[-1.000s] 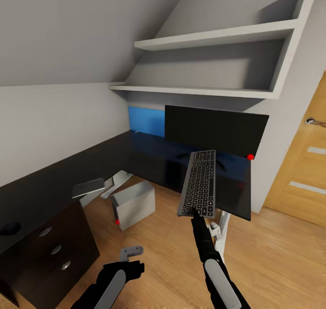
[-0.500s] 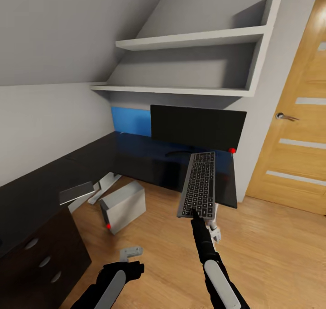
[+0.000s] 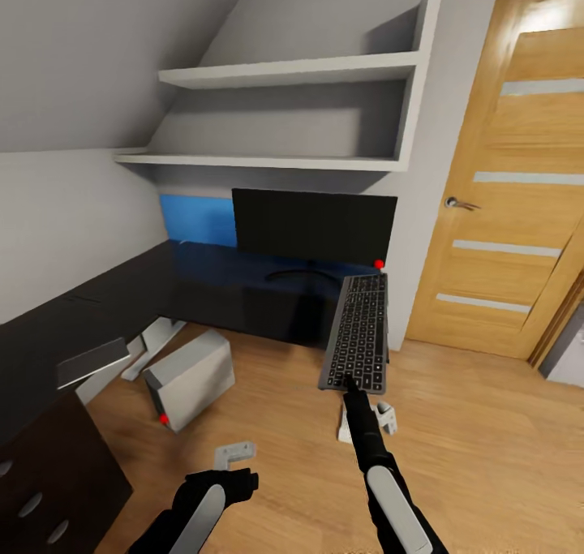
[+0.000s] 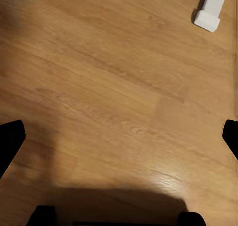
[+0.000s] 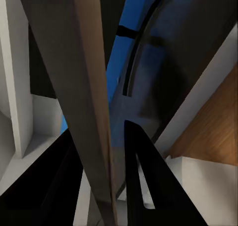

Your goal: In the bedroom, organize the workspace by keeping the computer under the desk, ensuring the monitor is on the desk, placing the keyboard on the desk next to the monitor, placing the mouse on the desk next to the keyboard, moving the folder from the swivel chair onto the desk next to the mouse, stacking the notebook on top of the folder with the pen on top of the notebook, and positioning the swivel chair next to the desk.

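Above the floor in head view, right tool (image 3: pixel 350 382) is clamped on the near short edge of the keyboard (image 3: pixel 357 332), held up lengthwise, far end reaching toward the table (image 3: pixel 203 282) corner. Monitor (image 3: pixel 315 226) stands on the table by the blue back panel (image 3: pixel 197 220), red dot at its lower right corner. Computer (image 3: pixel 188 379) sits tilted on the wood floor (image 3: pixel 478 432) in front of the table, partly under its edge, red light low on the front. Right wrist view adds the close-up: keyboard edge (image 5: pixel 87 97) pinched between dark fingers (image 5: pixel 146 176), table top and monitor stand (image 5: pixel 141 47) behind. Left tool (image 3: pixel 234 455) hangs low; left wrist view has fingertips (image 4: pixel 10 139) spread wide, nothing held, bare floor and a white table leg (image 4: pixel 210 8) past them.
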`<state>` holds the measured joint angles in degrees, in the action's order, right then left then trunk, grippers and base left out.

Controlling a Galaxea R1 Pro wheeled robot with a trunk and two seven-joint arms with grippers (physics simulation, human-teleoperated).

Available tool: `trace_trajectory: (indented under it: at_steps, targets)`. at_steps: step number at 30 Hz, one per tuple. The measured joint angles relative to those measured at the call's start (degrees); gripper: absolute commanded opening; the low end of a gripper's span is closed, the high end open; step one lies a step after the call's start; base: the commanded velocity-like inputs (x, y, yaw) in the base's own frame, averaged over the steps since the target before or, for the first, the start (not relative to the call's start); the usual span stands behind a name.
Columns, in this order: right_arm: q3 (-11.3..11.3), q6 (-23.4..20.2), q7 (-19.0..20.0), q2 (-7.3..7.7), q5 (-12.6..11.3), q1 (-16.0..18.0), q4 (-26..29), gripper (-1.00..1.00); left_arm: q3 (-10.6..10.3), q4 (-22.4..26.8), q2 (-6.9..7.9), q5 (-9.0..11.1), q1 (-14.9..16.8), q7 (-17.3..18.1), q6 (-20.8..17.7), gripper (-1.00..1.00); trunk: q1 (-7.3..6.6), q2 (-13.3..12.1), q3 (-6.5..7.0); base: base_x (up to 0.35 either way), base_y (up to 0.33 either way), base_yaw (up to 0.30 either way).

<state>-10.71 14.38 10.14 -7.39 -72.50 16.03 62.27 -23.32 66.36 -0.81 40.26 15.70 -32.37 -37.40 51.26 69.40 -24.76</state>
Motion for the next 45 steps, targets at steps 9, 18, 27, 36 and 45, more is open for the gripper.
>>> trace_trajectory:
  at_steps: [9,18,27,36,45]
  targets:
    - [0.1,0.0,0.0,0.0,-2.7,0.0,0.0,-1.0,0.0,0.0,0.0,0.0,0.0,0.0,0.0,1.0,0.0,0.0,0.0,0.0,0.0,-0.268]
    - [0.2,-0.1,0.1,0.09,-3.2,0.0,0.0,-1.0,0.0,0.0,0.0,0.0,0.0,0.0,0.0,1.0,0.0,0.0,0.0,0.0,0.0,-0.155]
    - [-0.1,-0.4,0.4,0.26,-7.0,0.0,0.5,-1.0,0.0,-0.1,0.0,0.0,0.0,0.0,0.0,1.0,0.0,0.0,0.0,0.0,0.0,-0.005]
    - [-0.1,-0.4,0.5,0.18,-7.2,0.0,0.5,-1.0,0.0,-0.1,0.0,0.0,0.0,0.1,0.0,1.0,0.0,0.0,0.0,0.0,0.0,0.0]
    - [0.0,2.3,2.1,0.02,-6.9,0.0,0.1,-1.0,-0.1,-0.1,0.0,0.0,0.0,0.1,0.0,1.0,0.0,0.0,0.0,0.0,0.0,0.0]
